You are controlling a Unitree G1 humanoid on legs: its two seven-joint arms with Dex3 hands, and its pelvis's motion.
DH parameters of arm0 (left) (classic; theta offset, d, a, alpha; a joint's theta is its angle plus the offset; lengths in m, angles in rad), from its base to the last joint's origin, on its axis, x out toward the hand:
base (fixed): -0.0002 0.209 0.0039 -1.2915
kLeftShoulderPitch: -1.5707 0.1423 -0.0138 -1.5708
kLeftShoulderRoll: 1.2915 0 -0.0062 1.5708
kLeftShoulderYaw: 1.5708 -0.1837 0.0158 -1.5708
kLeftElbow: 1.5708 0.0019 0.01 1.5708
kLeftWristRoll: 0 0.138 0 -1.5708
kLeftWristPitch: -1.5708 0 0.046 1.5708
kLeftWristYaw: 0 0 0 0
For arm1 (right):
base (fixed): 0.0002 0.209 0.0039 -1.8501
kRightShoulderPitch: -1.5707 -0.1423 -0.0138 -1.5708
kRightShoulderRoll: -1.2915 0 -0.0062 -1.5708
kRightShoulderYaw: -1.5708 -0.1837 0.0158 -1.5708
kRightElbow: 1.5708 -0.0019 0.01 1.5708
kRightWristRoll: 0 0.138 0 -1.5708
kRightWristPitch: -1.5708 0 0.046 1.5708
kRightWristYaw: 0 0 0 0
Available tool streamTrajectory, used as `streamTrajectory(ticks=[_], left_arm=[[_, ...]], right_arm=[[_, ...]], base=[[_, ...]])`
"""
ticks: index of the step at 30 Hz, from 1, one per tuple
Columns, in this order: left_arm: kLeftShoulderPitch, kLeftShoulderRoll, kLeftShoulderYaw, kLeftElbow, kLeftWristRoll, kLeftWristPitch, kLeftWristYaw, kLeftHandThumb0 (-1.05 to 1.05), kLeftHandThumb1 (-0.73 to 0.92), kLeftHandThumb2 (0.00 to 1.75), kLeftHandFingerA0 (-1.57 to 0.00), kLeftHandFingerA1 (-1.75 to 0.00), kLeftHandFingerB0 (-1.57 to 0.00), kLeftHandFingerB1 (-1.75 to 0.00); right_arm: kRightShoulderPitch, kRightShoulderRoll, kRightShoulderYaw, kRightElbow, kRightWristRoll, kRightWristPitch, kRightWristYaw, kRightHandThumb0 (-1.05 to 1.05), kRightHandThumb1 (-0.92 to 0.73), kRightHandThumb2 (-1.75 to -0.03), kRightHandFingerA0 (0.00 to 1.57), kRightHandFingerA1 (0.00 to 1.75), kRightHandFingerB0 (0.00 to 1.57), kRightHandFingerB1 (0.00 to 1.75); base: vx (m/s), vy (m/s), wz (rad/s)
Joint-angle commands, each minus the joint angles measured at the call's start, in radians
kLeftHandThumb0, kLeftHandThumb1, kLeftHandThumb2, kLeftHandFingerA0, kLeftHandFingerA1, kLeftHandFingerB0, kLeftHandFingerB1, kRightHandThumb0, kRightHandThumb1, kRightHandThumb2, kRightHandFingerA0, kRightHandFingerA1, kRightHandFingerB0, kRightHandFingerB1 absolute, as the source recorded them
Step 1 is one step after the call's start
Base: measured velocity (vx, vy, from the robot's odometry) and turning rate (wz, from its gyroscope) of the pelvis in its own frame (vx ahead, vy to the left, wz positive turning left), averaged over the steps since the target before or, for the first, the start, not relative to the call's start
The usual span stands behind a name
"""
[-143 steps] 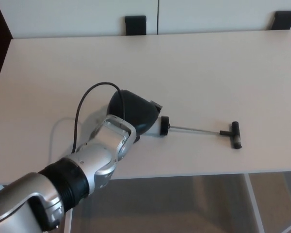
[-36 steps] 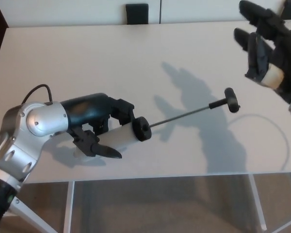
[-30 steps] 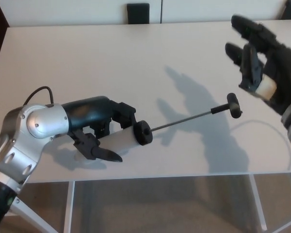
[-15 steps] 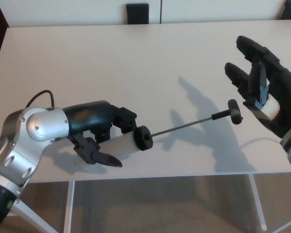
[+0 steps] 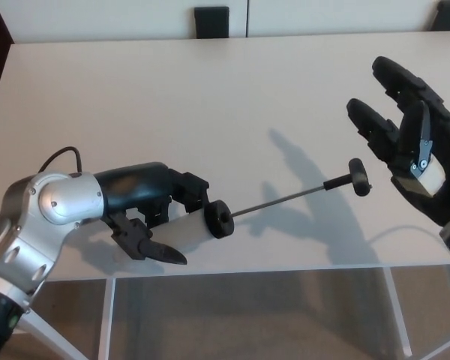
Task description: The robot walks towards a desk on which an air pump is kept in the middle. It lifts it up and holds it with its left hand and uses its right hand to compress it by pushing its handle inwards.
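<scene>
No words or labels can be read on anything here; the left hand (image 5: 154,217) comes in from the left on a shiny silver arm (image 5: 41,225), and its black fingers are wrapped tight around the pump (image 5: 202,221); a thin black wire (image 5: 56,155) loops up behind the arm; the pump is held up over the front edge of the desk (image 5: 172,97), and its shadow falls on the desk top behind it; the pump has a fat white tube with a round black cap (image 5: 217,219) on its end; a thin grey rod (image 5: 277,201) sticks far out of the cap; the pump lies long from left to right, and it tips up a little toward the right; the rod ends in a short black handle (image 5: 358,177) that sits crosswise like the top of a T; the handle points at the right hand (image 5: 416,169); the right hand is black with a white patch near the thumb; its fingers are spread wide apart and hold nothing; it is just beside the handle, and I cannot tell if it touches it; two small black blocks (image 5: 211,21) sit at the far edge of the desk.
</scene>
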Motion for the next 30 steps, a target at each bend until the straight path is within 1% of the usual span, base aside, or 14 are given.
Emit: streamTrajectory(ticks=[1, 5, 7, 8, 13, 20, 21, 22, 23, 25, 26, 28, 29, 30], left_arm=[[0.013, 0.002, -0.008, -0.022, 0.008, -0.002, -0.010, -0.11, 0.83, 0.71, -0.87, -1.59, -0.67, -1.33], [0.019, 0.003, -0.007, -0.029, 0.005, -0.009, -0.010, -0.09, 0.84, 0.73, -0.87, -1.58, -0.68, -1.33], [0.021, -0.001, -0.011, -0.024, 0.012, -0.019, 0.002, -0.10, 0.84, 0.68, -0.85, -1.62, -0.66, -1.38], [0.019, -0.003, -0.015, -0.021, 0.020, -0.021, 0.007, -0.12, 0.84, 0.67, -0.82, -1.61, -0.63, -1.39], [0.006, -0.026, -0.033, -0.018, 0.026, -0.025, 0.011, -0.11, 0.84, 0.66, -0.81, -1.61, -0.63, -1.39], [0.007, -0.081, -0.055, -0.060, 0.032, 0.013, 0.025, -0.09, 0.84, 0.68, -0.82, -1.59, -0.67, -1.34], [0.002, -0.097, -0.063, -0.063, 0.043, 0.016, 0.038, -0.09, 0.83, 0.71, -0.83, -1.53, -0.69, -1.29], [-0.003, -0.108, -0.068, -0.064, 0.051, 0.017, 0.047, -0.09, 0.83, 0.71, -0.83, -1.53, -0.69, -1.29], [-0.009, -0.124, -0.074, -0.063, 0.063, 0.008, 0.061, -0.09, 0.82, 0.75, -0.87, -1.45, -0.72, -1.25], [-0.011, -0.132, -0.074, -0.059, 0.069, -0.003, 0.068, -0.09, 0.82, 0.75, -0.87, -1.45, -0.72, -1.25], [-0.016, -0.140, -0.080, -0.060, 0.082, 0.000, 0.076, -0.14, 0.79, 0.71, -0.86, -1.39, -0.69, -1.25], [-0.019, -0.146, -0.084, -0.062, 0.091, 0.004, 0.081, -0.14, 0.79, 0.71, -0.86, -1.39, -0.69, -1.25], [-0.024, -0.156, -0.088, -0.065, 0.099, 0.018, 0.082, -0.16, 0.81, 0.70, -0.85, -1.48, -0.68, -1.30], [-0.027, -0.160, -0.089, -0.066, 0.098, 0.026, 0.080, -0.16, 0.81, 0.70, -0.85, -1.48, -0.68, -1.30]], right_arm=[[0.039, 0.029, -0.007, -0.018, 0.041, 0.043, -0.018, -0.90, -0.76, -0.89, 0.11, 0.30, 0.06, 0.21], [0.042, 0.043, -0.006, -0.018, 0.040, 0.043, -0.025, -0.89, -0.76, -0.89, 0.12, 0.32, 0.05, 0.21], [0.041, 0.046, -0.004, -0.022, 0.032, 0.043, -0.026, -0.90, -0.76, -0.90, 0.11, 0.31, 0.05, 0.21], [0.041, 0.041, 0.004, -0.021, 0.020, 0.037, -0.019, -0.91, -0.80, -1.15, 0.08, 0.26, 0.08, 0.19], [0.049, 0.026, 0.038, 0.007, -0.049, -0.032, -0.001, -0.89, -0.78, -1.13, 0.10, 0.33, 0.09, 0.22], [0.079, 0.044, 0.085, 0.045, -0.127, -0.120, -0.031, -0.91, -0.77, -1.12, 0.09, 0.31, 0.10, 0.24], [0.080, 0.056, 0.093, 0.046, -0.137, -0.135, -0.043, -0.85, -0.92, -0.70, 0.12, 0.27, 0.10, 0.23], [0.080, 0.064, 0.098, 0.047, -0.143, -0.145, -0.051, -0.85, -0.92, -0.70, 0.12, 0.27, 0.10, 0.23], [0.077, 0.077, 0.107, 0.048, -0.156, -0.158, -0.066, -0.85, -0.92, -0.71, 0.12, 0.27, 0.10, 0.23], [0.074, 0.083, 0.112, 0.050, -0.164, -0.166, -0.075, -0.85, -0.92, -0.71, 0.12, 0.27, 0.10, 0.23], [0.071, 0.086, 0.117, 0.048, -0.171, -0.166, -0.081, -0.83, -0.92, -0.72, 0.12, 0.27, 0.10, 0.23], [0.070, 0.087, 0.120, 0.048, -0.176, -0.167, -0.085, -0.83, -0.92, -0.72, 0.12, 0.27, 0.10, 0.23], [0.069, 0.091, 0.125, 0.046, -0.185, -0.171, -0.091, -0.81, -0.92, -0.72, 0.11, 0.27, 0.10, 0.23], [0.070, 0.092, 0.127, 0.045, -0.189, -0.174, -0.093, -0.81, -0.92, -0.72, 0.11, 0.27, 0.10, 0.23]], base=[[0.00, 0.000, 0.00], [0.00, 0.000, 0.00], [0.00, 0.000, 0.00], [0.00, 0.000, 0.00], [0.00, 0.000, 0.00], [0.00, 0.000, 0.00], [0.00, 0.000, 0.00], [0.00, 0.000, 0.00], [0.00, 0.000, 0.00], [0.00, 0.000, 0.00], [0.00, 0.000, 0.00], [0.00, 0.000, 0.00], [0.00, 0.000, 0.00], [0.00, 0.000, 0.00]])
